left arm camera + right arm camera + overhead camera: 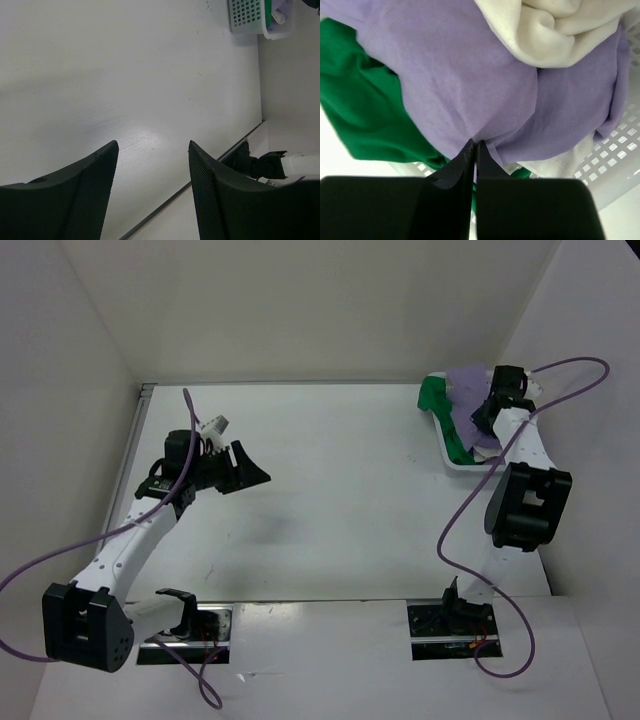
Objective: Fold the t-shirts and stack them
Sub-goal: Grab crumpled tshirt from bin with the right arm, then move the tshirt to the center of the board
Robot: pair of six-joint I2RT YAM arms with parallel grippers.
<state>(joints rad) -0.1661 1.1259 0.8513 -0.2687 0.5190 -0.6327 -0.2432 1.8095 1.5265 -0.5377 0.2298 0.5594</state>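
The right pincer [474, 145] was clamped on the lavender shirt [460, 75], right at its tips in the basket [620, 165]; the left pincer [152, 145] hung wide, well away.

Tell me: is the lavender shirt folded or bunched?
Bunched, not folded: the lavender shirt lies crumpled in the basket among the white shirt and green shirt, right gripper pinching it.

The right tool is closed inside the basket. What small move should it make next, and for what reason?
Probably lift the right tool straight up a little, slowly. It is shut on a fold of the lavender shirt, which lies in the basket touching the white shirt. A slow lift should show whether the pinch holds and the lavender shirt comes away alone.
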